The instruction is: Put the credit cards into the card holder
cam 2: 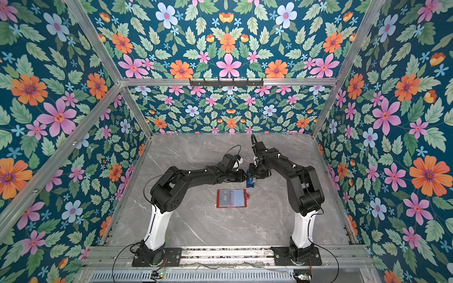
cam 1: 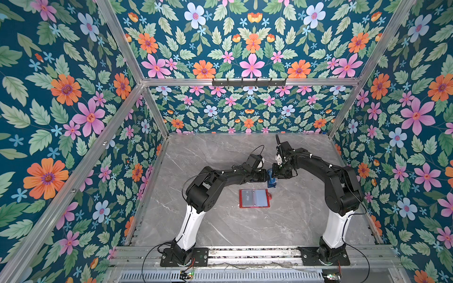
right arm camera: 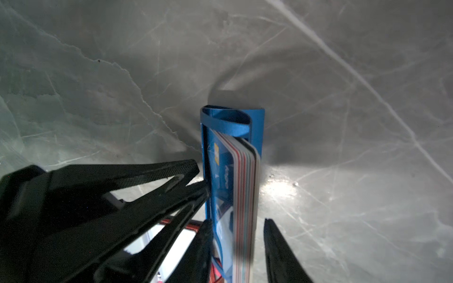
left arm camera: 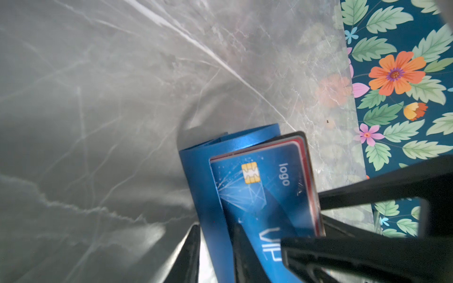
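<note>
Credit cards [right arm camera: 245,208] edges blurred, cut off by frame; blue stand [left arm camera: 203,191] partly hidden behind.

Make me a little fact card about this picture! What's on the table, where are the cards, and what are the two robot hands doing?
table: grey marble
card holder: red, lying open and flat, one VIP card in a sleeve
blue stand: upright just beyond the holder
credit cards: stacked on edge in the stand, blue one in front
left gripper: open, jaws around the stand's side wall
right gripper: open, jaws straddling the card stack
</note>
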